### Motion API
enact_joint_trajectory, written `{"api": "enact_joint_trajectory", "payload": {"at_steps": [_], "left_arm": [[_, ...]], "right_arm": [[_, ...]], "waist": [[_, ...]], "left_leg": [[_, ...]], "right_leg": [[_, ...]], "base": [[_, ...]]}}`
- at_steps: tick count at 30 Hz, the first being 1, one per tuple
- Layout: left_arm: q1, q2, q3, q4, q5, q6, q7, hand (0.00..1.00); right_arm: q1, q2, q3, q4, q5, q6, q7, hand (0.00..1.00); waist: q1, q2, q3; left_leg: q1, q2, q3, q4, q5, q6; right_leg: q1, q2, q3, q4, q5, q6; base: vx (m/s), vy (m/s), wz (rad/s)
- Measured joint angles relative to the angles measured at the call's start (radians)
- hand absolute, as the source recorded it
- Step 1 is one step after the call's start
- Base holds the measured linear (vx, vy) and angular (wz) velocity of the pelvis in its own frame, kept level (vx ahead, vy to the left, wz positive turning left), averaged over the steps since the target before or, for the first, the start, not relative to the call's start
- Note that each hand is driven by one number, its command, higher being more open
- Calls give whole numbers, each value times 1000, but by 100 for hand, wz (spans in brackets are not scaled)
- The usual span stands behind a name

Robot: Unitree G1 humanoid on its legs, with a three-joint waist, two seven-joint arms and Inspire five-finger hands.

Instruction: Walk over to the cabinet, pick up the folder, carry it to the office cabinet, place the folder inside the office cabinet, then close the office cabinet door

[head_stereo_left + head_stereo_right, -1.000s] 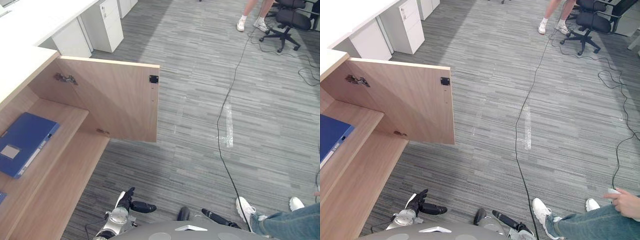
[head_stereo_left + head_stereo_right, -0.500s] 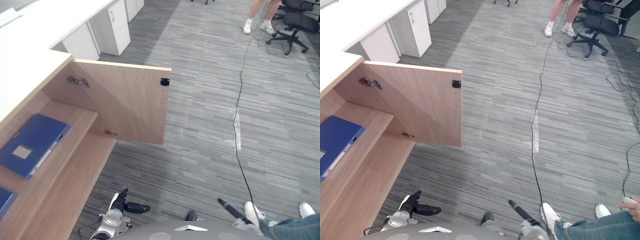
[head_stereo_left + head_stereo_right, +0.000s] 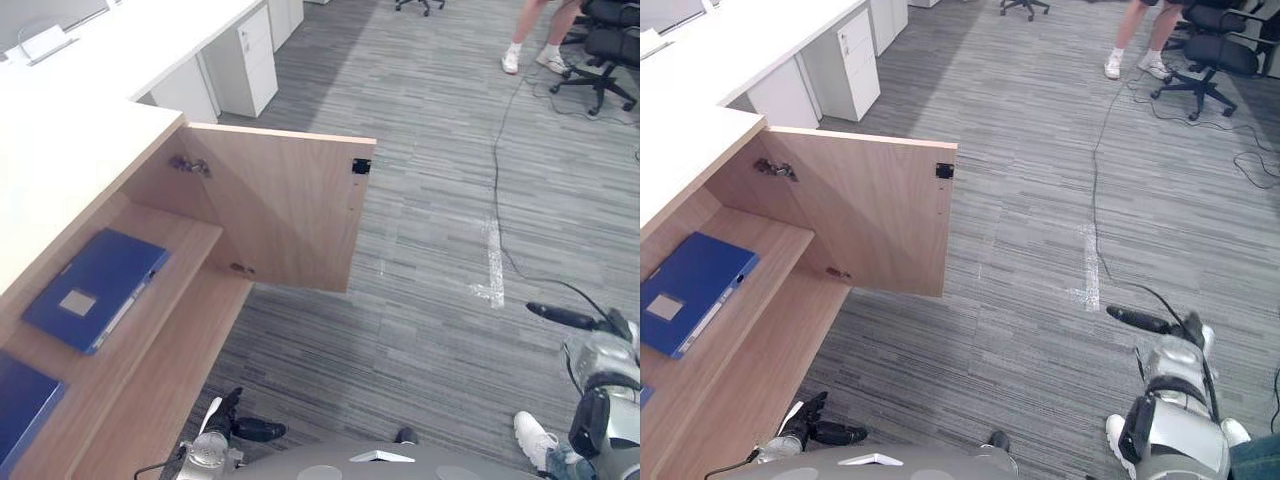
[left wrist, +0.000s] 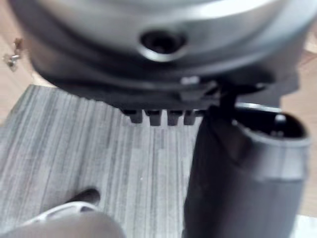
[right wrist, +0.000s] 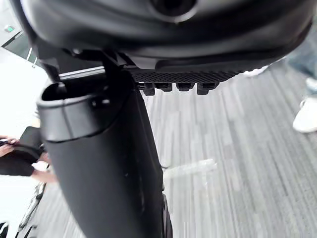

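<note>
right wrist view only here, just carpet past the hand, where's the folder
Observer: The blue folder lies flat on the upper shelf, on the robot's left.
Operator: door shut yet
Observer: No, the cabinet door stands wide open.
Operator: left hand busy
Observer: No, the left hand hangs low, open and empty, well short of the folder.

It is an office: grey carpet floor [image 3: 430, 230], white tables [image 3: 150, 40] with drawer units [image 3: 248, 60], a black swivel chair [image 3: 1223, 52], a wooden cabinet [image 3: 290, 210] holding a blue folder [image 3: 95, 290].
</note>
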Motion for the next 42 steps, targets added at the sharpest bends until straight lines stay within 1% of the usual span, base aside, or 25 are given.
{"api": "enact_joint_trajectory", "payload": {"at_steps": [2, 4, 6, 8, 9, 10, 11, 12, 13, 14, 15, 17, 18, 21, 24, 26, 27, 28, 30, 32, 34, 35, 37, 40, 42], "left_arm": [[12, 0, 0, 1, -4, 3, -1, 100], [27, -6, -2, -6, -4, 3, -1, 100], [27, -8, -10, -8, -4, 2, -2, 100], [27, -10, -9, -11, -5, 2, -1, 100], [27, -10, -8, -19, -5, 1, -1, 100], [28, -1, -5, -28, -13, -1, -6, 100], [29, 7, -4, -34, -27, -7, -4, 100], [34, -11, -9, -49, -34, -7, 4, 100], [37, -17, -1, -61, -39, 0, 3, 100], [44, -13, -2, -63, -41, 0, 7, 100], [45, -8, -2, -61, -50, 2, 15, 100], [41, -8, -2, -66, -55, 0, 17, 100], [41, -8, -2, -65, -72, 2, 17, 100], [41, -14, -1, -63, -72, 2, 19, 100], [41, -16, 1, -57, -73, 3, 21, 100], [40, -18, 1, -54, -75, 3, 23, 100], [40, -18, 1, -53, -75, 3, 24, 100], [40, -18, 1, -50, -75, 4, 26, 100], [36, -19, 1, -43, -75, 4, 27, 100], [36, -19, 0, -41, -75, 5, 27, 100], [35, -16, -6, -41, -75, 4, 25, 100], [35, -15, -8, -42, -75, 4, 25, 100], [31, -13, -8, -46, -75, 2, 21, 100], [36, -13, -8, -56, -74, 0, 22, 100], [38, -13, -8, -62, -73, -1, 22, 100]], "right_arm": [[-27, 24, 75, -41, -6, -1, 13, 100], [-50, 44, 146, -76, -63, 0, 19, 100], [-71, 57, 189, -83, -92, 0, 20, 100], [-90, 63, 231, -84, -82, 0, 26, 100], [-105, 68, 249, -85, -81, 0, 31, 100], [-124, 80, 259, -92, -42, 0, 32, 100], [-136, 87, 260, -94, -20, 0, 31, 100], [-163, 80, 260, -95, 13, 0, 30, 100], [-178, 94, 262, -99, 51, -4, 33, 100], [-188, 110, 262, -100, 77, -4, 39, 100], [-194, 138, 260, -99, 111, -4, 47, 100], [-195, 165, 260, -96, 115, -2, 55, 100], [-197, 180, 260, -96, 115, -1, 56, 100], [-203, 185, 262, -96, 138, -1, 54, 100], [-204, 186, 235, -83, 226, -3, 32, 100], [-203, 186, 168, -38, 342, -16, 8, 100], [-201, 187, 156, -26, 356, -18, 3, 100], [-196, 188, 144, 2, 397, -19, 7, 100], [-183, 193, 148, 15, 426, -19, 23, 100], [-182, 212, 170, 24, 427, -19, 36, 100], [-175, 232, 283, -15, 408, -18, 46, 100], [-173, 239, 305, -36, 392, -17, 53, 100], [-173, 259, 363, -149, 287, -18, 64, 100], [-190, 252, 437, -263, 107, -20, 64, 100], [-220, 232, 486, -308, 46, -24, 65, 100]], "waist": [[0, 4, 0], [6, 17, -4], [8, 23, -4], [16, 24, -3], [24, 24, -2], [30, 3, 11], [32, -4, 16], [20, 30, 11], [32, 24, 20], [36, 36, 15], [38, 28, 20], [50, 19, 26], [50, 19, 26], [51, 25, 25], [48, 29, 25], [47, 32, 25], [47, 32, 25], [47, 33, 25], [48, 34, 26], [47, 35, 25], [47, 35, 26], [47, 35, 26], [51, 36, 26], [56, 33, 25], [54, 30, 26]], "left_leg": [[-1, 1, 0, 1, 0, 0], [-1, 0, -4, 1, 0, 1], [1, 0, -11, 6, 0, 1], [-2, -1, -12, 33, -1, 0], [-19, -1, -12, 79, -2, -2], [-88, -6, -24, 210, -11, -7], [-108, -16, -27, 198, -55, 1], [-80, -13, -28, -41, 57, 29], [-69, -24, -5, -44, 97, 31], [-71, -24, -6, -39, 97, 31], [-70, -27, -12, -37, 96, 31], [-71, -22, -22, -37, 95, 31], [-70, -13, -29, -37, 94, 31], [-68, -1, -35, -36, 92, 29], [-62, 0, -35, -35, 91, 29], [-60, 0, -36, -32, 88, 29], [-60, 0, -37, -30, 87, 28], [-58, 1, -40, -27, 85, 28], [-53, 1, -40, -22, 83, 27], [-48, 2, -39, -21, 82, 25], [-50, 1, -39, -23, 82, 24], [-52, 0, -39, -23, 82, 24], [-68, -1, -40, -23, 82, 24], [-72, -1, -49, -22, 85, 27], [-77, -5, -53, -23, 89, 31]], "right_leg": [[-2, 1, -1, 0, 0, 0], [2, -1, -11, 0, 2, -2], [9, -3, -21, 0, 10, 1], [17, -8, -21, 0, 23, -9], [16, -16, -21, 0, 43, -12], [16, -49, -20, 0, 68, -20], [19, -70, -14, 1, 72, -20], [20, -56, -23, 0, 73, -19], [15, -75, -19, 0, 85, -4], [11, -75, -20, 0, 93, 7], [16, -75, -21, 0, 97, 6], [16, -70, -19, 9, 98, 4], [17, -64, -19, 19, 98, 3], [18, -55, -19, 26, 98, 3], [20, -54, -19, 25, 98, 3], [24, -54, -20, 24, 97, 2], [25, -54, -20, 24, 97, 2], [32, -53, -21, 23, 97, 2], [38, -53, -21, 23, 96, 1], [41, -52, -21, 21, 96, 1], [40, -51, -21, 13, 96, 1], [40, -51, -21, 9, 96, 1], [30, -50, -21, 1, 96, 1], [32, -50, -29, 1, 96, 1], [31, -52, -41, 1, 96, 1]], "base": [[6, -16, 0], [21, -30, 6], [23, -16, 7], [7, 3, -4], [5, 44, -4], [-23, 62, 0], [-82, 81, 21], [-83, 92, 5], [-64, 87, -5], [3, 86, -18], [19, 43, 0], [34, 10, 13], [36, -26, 11], [53, -63, 3], [31, -56, -8], [25, -38, 0], [20, -39, 4], [12, -29, 4], [11, -40, -1], [-3, -37, -8], [-21, -41, -4], [-31, -44, 0], [-48, -48, 2], [-55, -49, 9], [-72, -56, 8]]}}
